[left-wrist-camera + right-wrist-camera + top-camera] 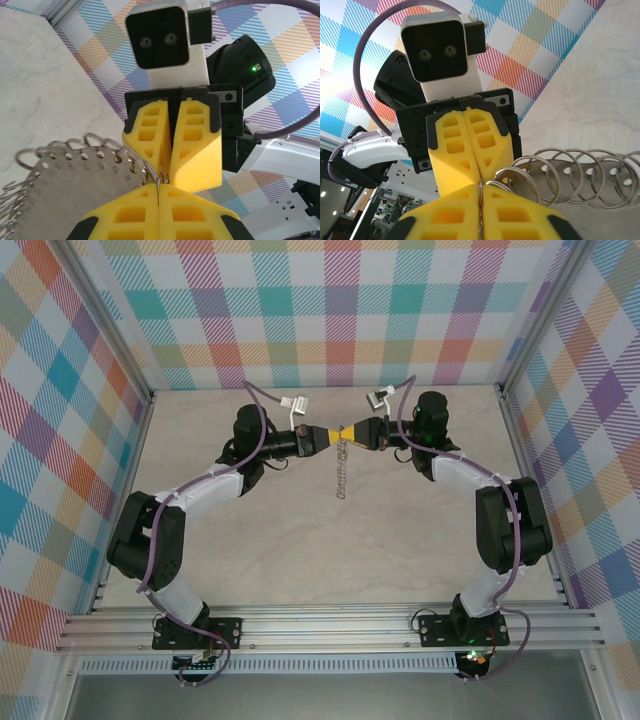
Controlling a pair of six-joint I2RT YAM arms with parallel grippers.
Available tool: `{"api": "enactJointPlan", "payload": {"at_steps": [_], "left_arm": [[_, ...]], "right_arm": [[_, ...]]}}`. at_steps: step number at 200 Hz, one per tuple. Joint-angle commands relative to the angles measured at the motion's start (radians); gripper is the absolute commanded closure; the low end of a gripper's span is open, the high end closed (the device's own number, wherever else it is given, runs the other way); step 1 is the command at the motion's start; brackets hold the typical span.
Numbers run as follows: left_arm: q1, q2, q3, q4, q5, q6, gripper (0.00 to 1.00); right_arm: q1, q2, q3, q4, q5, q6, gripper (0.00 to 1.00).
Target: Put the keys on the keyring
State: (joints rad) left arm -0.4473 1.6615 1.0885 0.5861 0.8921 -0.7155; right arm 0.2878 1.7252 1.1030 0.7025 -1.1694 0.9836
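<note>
My left gripper [335, 436] and right gripper [353, 434] meet tip to tip above the far middle of the table. Below them hangs the keyring [343, 470], like a thin silvery chain. Close up it is a wide, flat metal plate [65, 187] with numbered holes, carrying several split rings. In the left wrist view my left gripper [159, 189] is shut on a thin ring wire [161, 176], with the right gripper [171, 170] slightly open just beyond. In the right wrist view my right gripper [480, 192] is slightly open, facing the left gripper [479, 167]. The key is out of view.
The beige tabletop [300, 550] lies below the hanging plate. Checked walls [330, 310] enclose the back and both sides. An aluminium rail [330, 625] runs along the near edge by the arm bases. Wrist cameras [295, 403] stick up behind the grippers.
</note>
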Motion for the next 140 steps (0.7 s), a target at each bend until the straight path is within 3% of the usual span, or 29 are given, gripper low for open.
{"api": "enactJointPlan", "payload": {"at_steps": [1,57,140], "left_arm": [[-0.023,-0.007,0.021,0.014,-0.016,0.02,1.0],[-0.023,-0.011,0.005,0.057,-0.034,-0.004,1.0],[-0.023,-0.004,0.007,0.075,-0.041,-0.021,1.0]], "right_arm": [[-0.005,-0.037,-0.041,0.043,0.037,-0.006,0.74],[-0.027,-0.116,-0.166,0.056,0.088,-0.028,0.72],[-0.018,-0.104,-0.211,0.143,0.07,0.021,0.69]]}}
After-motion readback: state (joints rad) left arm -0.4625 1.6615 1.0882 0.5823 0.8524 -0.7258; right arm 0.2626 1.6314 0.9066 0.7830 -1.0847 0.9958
